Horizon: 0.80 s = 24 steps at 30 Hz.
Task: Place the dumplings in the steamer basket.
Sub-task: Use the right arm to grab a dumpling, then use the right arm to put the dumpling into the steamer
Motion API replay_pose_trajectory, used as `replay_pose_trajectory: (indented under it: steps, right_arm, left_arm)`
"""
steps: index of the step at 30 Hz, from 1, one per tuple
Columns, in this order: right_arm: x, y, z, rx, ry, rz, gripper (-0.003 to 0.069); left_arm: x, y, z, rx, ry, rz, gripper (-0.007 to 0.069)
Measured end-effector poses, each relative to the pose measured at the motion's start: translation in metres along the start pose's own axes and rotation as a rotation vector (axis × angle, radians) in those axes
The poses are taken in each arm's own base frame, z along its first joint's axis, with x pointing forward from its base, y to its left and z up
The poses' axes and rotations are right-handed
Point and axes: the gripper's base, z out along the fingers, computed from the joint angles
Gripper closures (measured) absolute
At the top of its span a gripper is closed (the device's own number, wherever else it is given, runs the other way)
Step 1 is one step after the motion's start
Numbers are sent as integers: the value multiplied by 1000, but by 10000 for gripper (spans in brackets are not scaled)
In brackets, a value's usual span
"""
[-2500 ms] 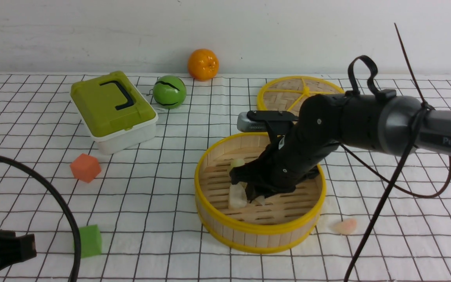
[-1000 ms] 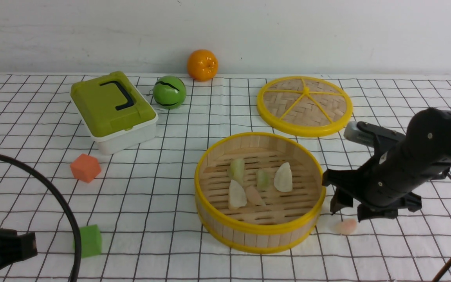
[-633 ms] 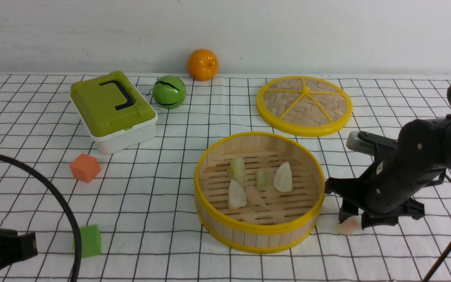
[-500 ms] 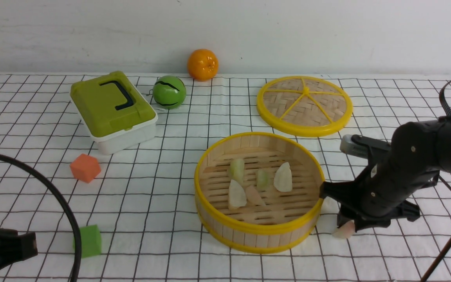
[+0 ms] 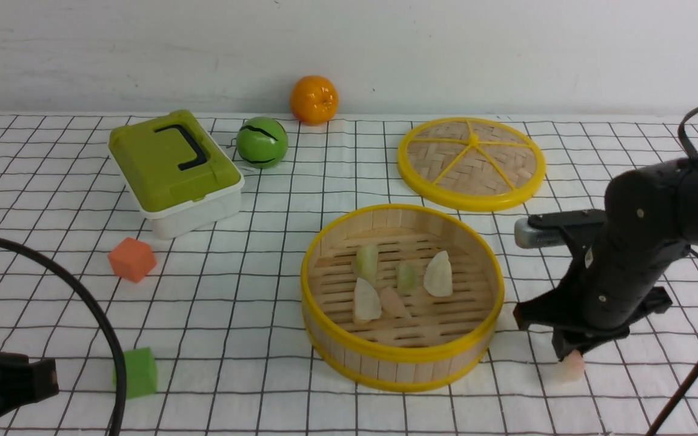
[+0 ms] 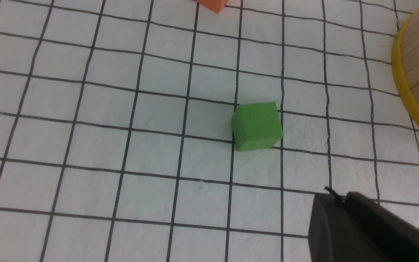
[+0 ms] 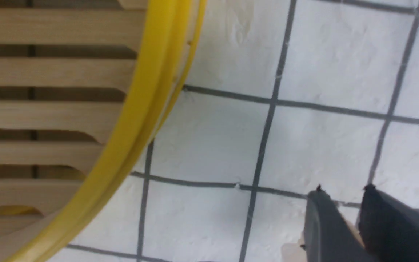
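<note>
Seemingly right gripper [image 5: 569, 356] pinching waxy pinkish dumpling [image 5: 572, 366].

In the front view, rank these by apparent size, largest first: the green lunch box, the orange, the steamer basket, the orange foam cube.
1. steamer basket, though it sits nearer the camera.
2. green lunch box.
3. orange and orange foam cube: these look alike; the orange is farther back, so no ranking between them.

Green lunch box [image 5: 175, 171] with black handle at back left, green ball [image 5: 262, 142] beside it, orange [image 5: 314, 99] by the wall. Woven lid [image 5: 471, 163] back right. Orange cube [image 5: 132, 259] and green cube [image 5: 139, 372] front left on gridded desk [image 5: 252, 290].
</note>
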Motion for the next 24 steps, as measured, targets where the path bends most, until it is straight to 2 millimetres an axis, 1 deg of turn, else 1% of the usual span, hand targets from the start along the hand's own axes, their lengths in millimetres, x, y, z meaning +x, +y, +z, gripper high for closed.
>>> replay_pose_trajectory:
  steps: [1, 3, 4, 5, 7, 8, 9, 12, 13, 15, 17, 18, 19, 20, 22, 23, 24]
  right_arm:
    - [0, 0, -1, 1, 3, 0, 528]
    - [-9, 3, -25, -9, -31, -7, 528]
    - [-10, 4, -27, -10, -35, -9, 528]
    - [-15, 8, -41, -25, -66, -14, 528]
    - [-23, 18, -60, -55, -116, -38, 528]
    - [-25, 22, -66, -65, -135, -52, 528]
    - [-30, 36, -77, -99, -173, -96, 528]
    - [-37, 68, -88, -153, -230, -212, 529]
    - [-39, 78, -87, -168, -240, -247, 529]
    - [-44, 98, -78, -190, -244, -294, 529]
    - [-47, 103, -70, -191, -235, -307, 529]
    - [-49, 108, -60, -189, -217, -315, 529]
    - [-50, 110, -45, -180, -190, -320, 528]
    - [-51, 111, -36, -174, -172, -320, 527]
    - [-51, 111, -20, -160, -139, -323, 526]
    - [-51, 111, -18, -159, -136, -323, 525]
    - [-52, 112, -10, -154, -119, -324, 523]
  left_arm:
    - [0, 0, 0, 0, 0, 0, 587]
    - [0, 0, 0, 0, 0, 0, 587]
    - [0, 0, 0, 0, 0, 0, 587]
    - [0, 0, 0, 0, 0, 0, 585]
    - [0, 0, 0, 0, 0, 0, 585]
    - [0, 0, 0, 0, 0, 0, 585]
    - [0, 0, 0, 1, -1, 0, 584]
    - [0, 0, 0, 1, -1, 3, 581]
    - [0, 0, 0, 1, -1, 4, 580]
    - [0, 0, 0, 1, -1, 7, 580]
    - [0, 0, 0, 1, -1, 7, 580]
    - [0, 0, 0, 1, -1, 7, 578]
    - [0, 0, 0, 1, -1, 7, 578]
    - [0, 0, 0, 1, -1, 7, 578]
    - [0, 0, 0, 1, -1, 7, 576]
    - [0, 0, 0, 1, -1, 7, 576]
    - [0, 0, 0, 1, -1, 7, 577]
